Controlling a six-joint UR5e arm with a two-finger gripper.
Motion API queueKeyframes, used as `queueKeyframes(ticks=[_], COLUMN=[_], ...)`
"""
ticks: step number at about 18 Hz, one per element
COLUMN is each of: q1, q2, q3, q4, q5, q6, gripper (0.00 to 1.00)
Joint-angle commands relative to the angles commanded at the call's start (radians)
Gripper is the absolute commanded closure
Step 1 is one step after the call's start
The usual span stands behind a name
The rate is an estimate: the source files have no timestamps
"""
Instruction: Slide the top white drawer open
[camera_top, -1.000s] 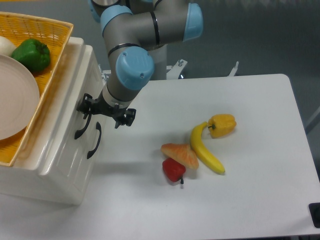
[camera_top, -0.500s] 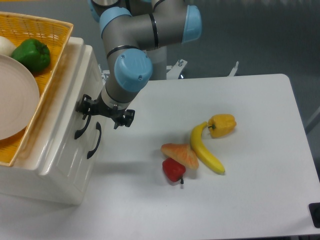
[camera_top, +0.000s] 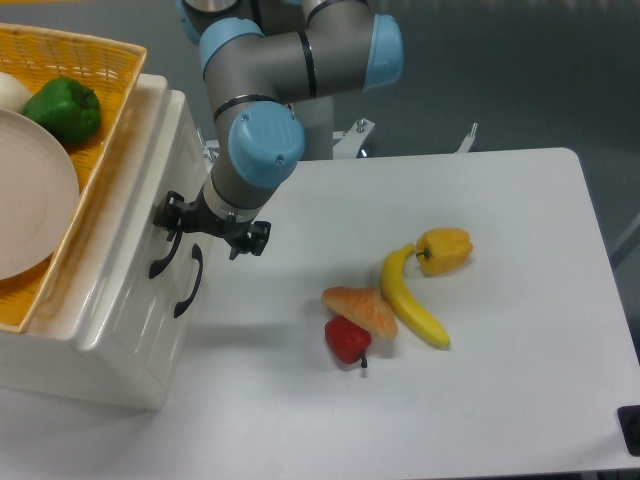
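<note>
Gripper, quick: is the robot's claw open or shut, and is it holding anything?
The gripper: open, fingers spread wide, next to the top drawer's black handle, holding nothing that can be seen.

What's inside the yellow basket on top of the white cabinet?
The yellow basket holds a green pepper, a large white plate and something white at the edge. Whatever lies under the plate is hidden.

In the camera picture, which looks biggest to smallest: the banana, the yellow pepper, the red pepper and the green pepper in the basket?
1. Banana, clearly the longest.
2. Green pepper, though it sits higher, nearer the camera, which may inflate it.
3. Yellow pepper and red pepper look about alike; the red one is partly hidden.
</note>
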Motion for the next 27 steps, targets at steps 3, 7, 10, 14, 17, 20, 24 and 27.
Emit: queueKeyframes(ticks=[3, 7, 10, 14, 17, 20, 24, 27], q1=[0.0, 0.002, 0.003, 0.006, 0.012, 0.024, 0.041, 0.051], q2=[0.0, 0.0, 0.0, 0.0, 0.0, 0.0, 0.0, -0.006], q3=[0.002, 0.005, 0.008, 0.015, 0.017, 0.017, 0.026, 0.035], q4=[0.005, 0.006, 0.005, 0.008, 0.011, 0.009, 0.009, 0.009], q5=[0.005, 0.008, 0.035, 0.04, 0.041, 0.063, 0.069, 0.069], q6=[0.002, 0.008, 0.009, 0.011, 0.017, 0.023, 0.025, 0.025], gripper=[0.0, 0.0, 0.0, 0.0, 0.0, 0.0, 0.0, 0.0])
